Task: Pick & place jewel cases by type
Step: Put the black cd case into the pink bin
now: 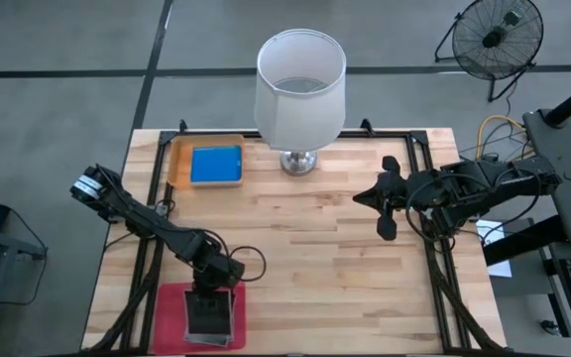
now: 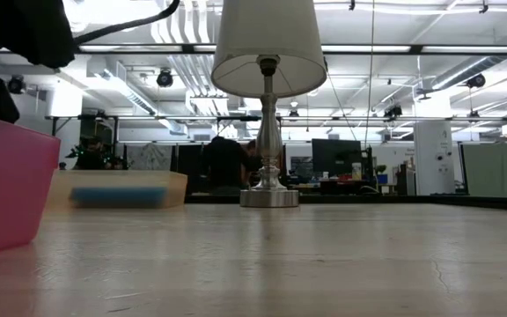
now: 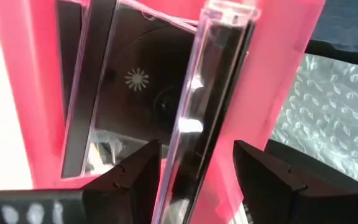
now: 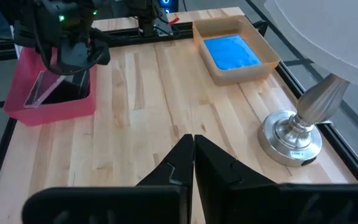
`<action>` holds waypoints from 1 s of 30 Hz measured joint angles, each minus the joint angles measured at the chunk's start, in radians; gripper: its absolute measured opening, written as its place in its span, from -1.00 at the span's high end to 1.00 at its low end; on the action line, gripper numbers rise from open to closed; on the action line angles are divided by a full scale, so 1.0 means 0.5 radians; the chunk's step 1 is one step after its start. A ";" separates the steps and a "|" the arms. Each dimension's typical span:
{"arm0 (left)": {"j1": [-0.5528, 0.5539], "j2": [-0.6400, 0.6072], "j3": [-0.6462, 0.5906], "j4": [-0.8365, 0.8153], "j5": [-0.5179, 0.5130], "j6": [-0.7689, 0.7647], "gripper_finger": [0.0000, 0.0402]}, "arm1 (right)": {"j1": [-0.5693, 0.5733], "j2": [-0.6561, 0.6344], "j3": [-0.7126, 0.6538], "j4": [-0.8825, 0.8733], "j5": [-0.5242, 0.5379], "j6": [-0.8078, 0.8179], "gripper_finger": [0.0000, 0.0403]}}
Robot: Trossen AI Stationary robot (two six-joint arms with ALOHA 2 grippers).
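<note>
The left gripper hangs over the pink tray at the near left corner of the table, its fingers spread around the edge of a dark transparent jewel case that stands tilted in the tray against other cases; I judge it is being set down there, though I cannot tell if the pads are actually touching it. To finish well, the case should settle flat on its fellows before the arm lifts straight up. The blue cases lie in the orange tray at the far left, beside the lamp. The right gripper waits closed at the right side. No readable writing shows.
</note>
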 joint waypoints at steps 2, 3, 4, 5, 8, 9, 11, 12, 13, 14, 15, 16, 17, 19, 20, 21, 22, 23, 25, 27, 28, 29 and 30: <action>0.000 -0.006 0.026 -0.024 0.000 -0.001 0.10 | 0.000 -0.001 0.000 0.000 0.000 -0.007 0.96; 0.000 -0.008 0.038 -0.015 -0.002 0.001 0.10 | 0.000 -0.001 0.000 0.000 0.000 -0.009 0.96; -0.002 -0.009 0.046 -0.011 -0.017 0.019 0.10 | 0.000 -0.001 0.000 0.000 0.000 -0.009 0.96; -0.009 -0.009 0.047 -0.011 -0.051 0.037 0.10 | 0.000 -0.001 0.000 0.000 0.000 -0.009 0.96; -0.012 -0.005 0.047 -0.035 -0.145 0.048 0.10 | 0.000 -0.001 0.000 0.000 0.000 -0.009 0.96; -0.012 -0.004 0.056 -0.074 -0.165 0.049 0.10 | 0.000 -0.001 0.000 0.000 0.000 -0.009 0.96; -0.012 -0.003 0.075 -0.152 -0.200 0.048 0.10 | 0.000 -0.001 0.000 0.000 0.000 -0.009 0.96; -0.013 -0.003 0.082 -0.157 -0.235 0.049 0.10 | 0.000 -0.001 0.000 0.000 0.000 -0.010 0.96; -0.017 -0.003 0.084 -0.155 -0.268 0.049 0.10 | 0.000 -0.001 0.000 0.000 0.000 -0.013 0.96; -0.020 -0.003 0.084 -0.155 -0.293 0.050 0.10 | 0.000 -0.001 0.000 0.000 0.000 -0.015 0.96; -0.022 -0.003 0.088 -0.154 -0.301 0.052 0.10 | 0.000 -0.001 0.000 0.000 0.000 -0.015 0.96; -0.022 -0.003 0.094 -0.152 -0.291 0.056 0.10 | 0.000 -0.001 0.000 0.000 0.000 -0.015 0.96; -0.022 -0.003 0.098 -0.148 -0.270 0.059 0.10 | 0.000 -0.001 0.000 0.000 0.000 -0.015 0.96; -0.018 -0.003 0.103 -0.151 -0.240 0.054 0.10 | 0.000 -0.001 0.000 0.000 0.000 -0.014 0.96; -0.018 -0.003 0.105 -0.152 -0.240 0.044 0.10 | 0.000 -0.001 0.000 0.000 0.000 -0.014 0.96; -0.018 -0.003 0.110 -0.151 -0.240 0.038 0.10 | 0.000 -0.001 0.000 0.000 0.000 -0.015 0.96; -0.018 -0.003 0.112 -0.151 -0.240 0.037 0.10 | 0.000 -0.001 0.000 0.000 0.000 -0.015 0.96; -0.018 -0.003 0.113 -0.151 -0.240 0.034 0.10 | 0.000 -0.001 0.000 0.000 0.000 -0.014 0.96; -0.018 -0.003 0.113 -0.152 -0.240 0.031 0.10 | 0.000 -0.001 0.000 0.000 0.000 -0.012 0.96; -0.018 -0.003 0.113 -0.163 -0.240 0.033 0.10 | 0.000 -0.001 0.000 0.000 0.000 -0.014 0.96; -0.018 -0.003 0.113 -0.185 -0.240 0.045 0.10 | 0.000 -0.001 0.000 0.000 0.000 -0.014 0.96; -0.018 -0.003 0.113 -0.217 -0.240 0.068 0.10 | 0.000 -0.001 0.000 0.000 0.000 -0.014 0.96; -0.017 -0.003 0.113 -0.260 -0.242 0.105 0.10 | 0.000 -0.001 0.000 0.000 0.000 -0.014 0.96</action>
